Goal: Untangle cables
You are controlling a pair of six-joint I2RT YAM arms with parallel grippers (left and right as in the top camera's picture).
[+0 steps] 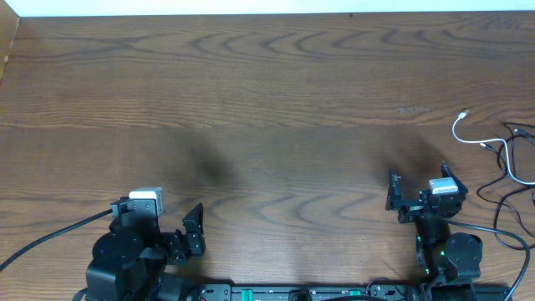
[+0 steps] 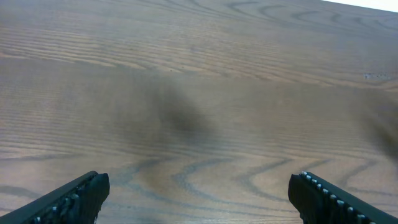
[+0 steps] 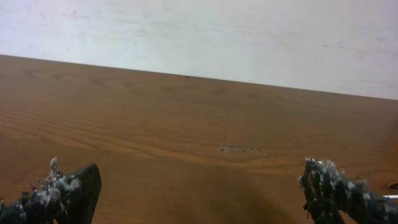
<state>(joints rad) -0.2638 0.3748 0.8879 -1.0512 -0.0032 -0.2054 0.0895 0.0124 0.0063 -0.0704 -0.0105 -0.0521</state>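
The white cable [image 1: 476,140] lies on the wooden table [image 1: 276,109] at the far right, its small plug end pointing to the back. The black cable [image 1: 518,138] lies beside it and crosses it near the right edge. Part of the black one runs out of view. My right gripper [image 1: 420,180] is open and empty, to the left of and nearer than the cables, not touching them. My left gripper [image 1: 160,213] is open and empty at the front left, far from them. Both wrist views show bare wood between the left jaws [image 2: 199,193] and between the right jaws [image 3: 199,186].
Thick black robot wires trail from the left arm base [image 1: 42,238] and loop beside the right arm base [image 1: 501,226]. The table's far edge meets a white wall [image 3: 205,37]. A small scuff mark [image 3: 239,149] lies ahead of the right gripper.
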